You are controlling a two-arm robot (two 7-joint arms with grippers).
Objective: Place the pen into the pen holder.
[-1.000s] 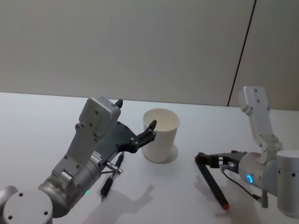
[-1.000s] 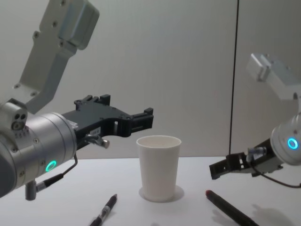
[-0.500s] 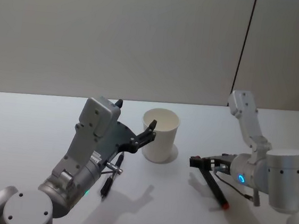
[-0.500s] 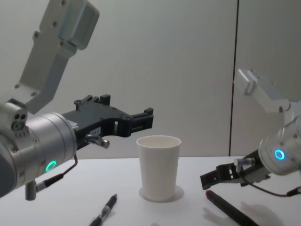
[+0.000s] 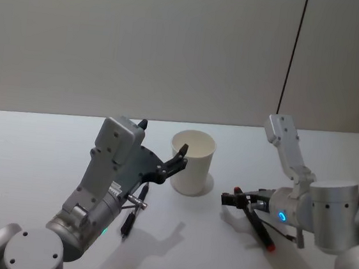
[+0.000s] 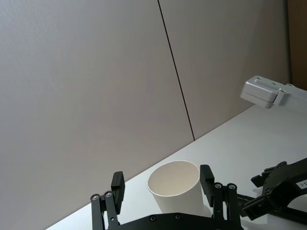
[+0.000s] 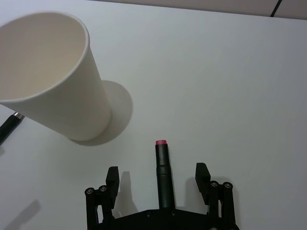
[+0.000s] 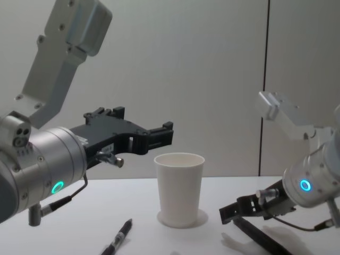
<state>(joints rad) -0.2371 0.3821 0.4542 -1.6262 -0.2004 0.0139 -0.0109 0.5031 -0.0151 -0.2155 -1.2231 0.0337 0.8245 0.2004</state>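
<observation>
I start with the broad white table [image 5: 36, 151], which carries everything here. Over its left half the left gripper [image 5: 163, 140] hangs raised above the surface, its two black fingers spread wide with nothing between them. It sits just left of the pen holder at about rim height, and in the head view one fingertip [image 5: 183, 150] looks close to the rim. On the right side the right gripper [image 7: 157, 171] is down low, just above the table and pointing towards the pen holder. Its fingers are spread wide too and grip nothing; a clear gap shows on each side of the pen lying between them. The pen holder, a plain white tapered paper cup with a rolled rim [image 5: 191, 161], stands upright and empty near the middle of the table, between the two grippers. The task's pen, a slim black pen with a red end [image 7: 163, 177], lies flat on the table to the right of the cup and apart from it. Its red end points out ahead of my right fingers. A second black pen with a silvery tip [image 8: 119, 236] lies flat on the table left of the cup, beneath the left arm.
</observation>
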